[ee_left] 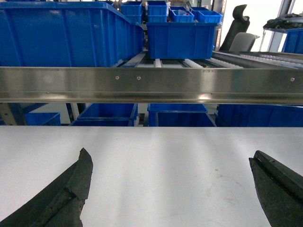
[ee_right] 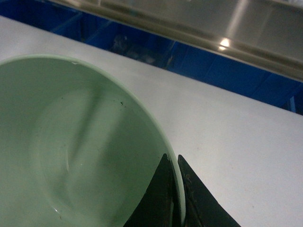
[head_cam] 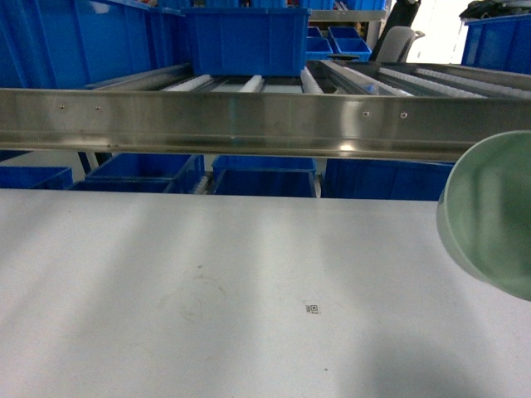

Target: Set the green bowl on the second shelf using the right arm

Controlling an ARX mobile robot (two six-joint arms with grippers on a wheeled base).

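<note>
I have one bowl, and my right fingers pinch its rim, one finger inside and one outside. The bowl is up off the bench, tipped on its side, at the right edge of the head view, just in front of the shelf and a bit below its steel front bar.

My left fingers are spread wide, two dark tips low over the bare bench, holding nothing.

The head view shows several crates sitting on the shelf rollers at the back left, with open rollers to its right. More crates stand under the shelf, maybe four, but they are partly hidden.

Only my right wrist view shows the pinch up close. My left wrist view shows no bowl at all.

The bench is open and flat, with one tiny printed mark near the middle.
</note>
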